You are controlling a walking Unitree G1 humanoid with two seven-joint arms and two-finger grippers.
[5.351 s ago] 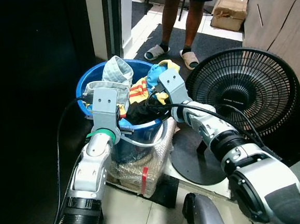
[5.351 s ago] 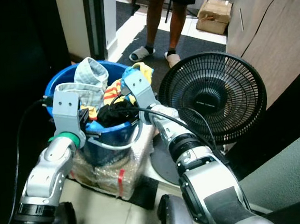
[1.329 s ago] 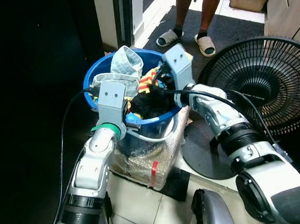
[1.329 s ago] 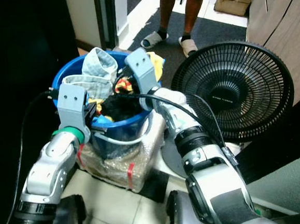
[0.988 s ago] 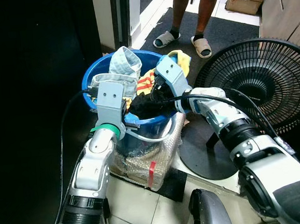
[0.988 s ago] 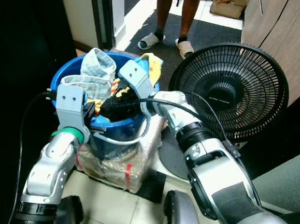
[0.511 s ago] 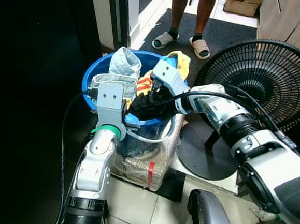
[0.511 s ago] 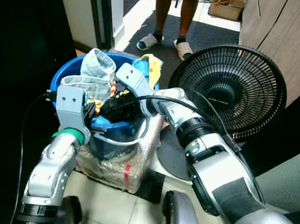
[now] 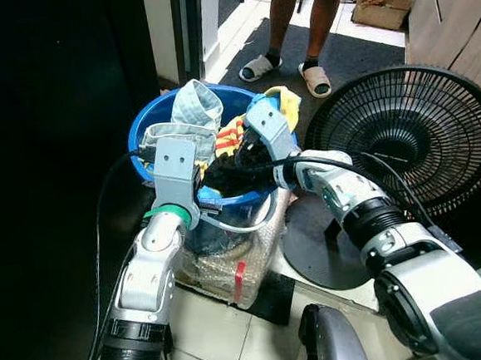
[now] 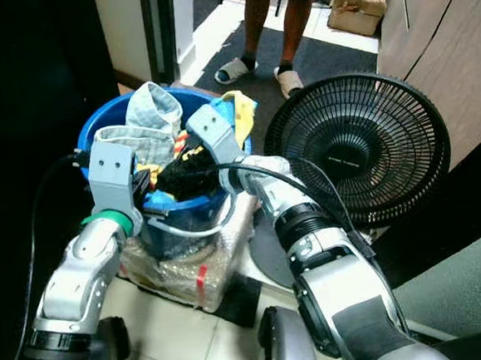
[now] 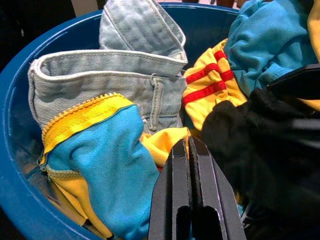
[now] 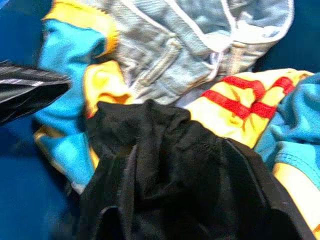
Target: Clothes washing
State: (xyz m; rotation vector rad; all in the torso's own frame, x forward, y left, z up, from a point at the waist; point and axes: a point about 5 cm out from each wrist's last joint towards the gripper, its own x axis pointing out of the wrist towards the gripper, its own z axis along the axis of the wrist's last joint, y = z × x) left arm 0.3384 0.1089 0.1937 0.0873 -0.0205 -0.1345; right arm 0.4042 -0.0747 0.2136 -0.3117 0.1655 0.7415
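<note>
You have both arms over the blue basin [image 9: 141, 138], which sits on a plastic-wrapped bundle [image 9: 230, 264] on the tiled floor, just left of a black fan [image 9: 404, 138]. The basin is heaped with laundry: pale denim jeans [image 11: 125, 75] rise above its far-left rim, a turquoise-and-yellow garment [image 11: 100, 150] lies against the near-left wall, a yellow piece with red stripes [image 11: 210, 85] sits near the middle, and a black garment [image 12: 170, 160] lies on top toward the near-right side. Your left gripper [image 11: 190, 150] hangs at the basin's near rim with its two black fingers pressed flat together, pinching nothing, their tips above the yellow cloth between the turquoise garment and the black one. Your right gripper [image 9: 238, 165] reaches in from the basin's right rim with its fingers spread, one on each side of the black garment, the cloth bunched between them; you cannot tell from these views whether they bite firmly. A person's legs in sandals [image 9: 281, 60] stand on the dark mat beyond the basin.
</note>
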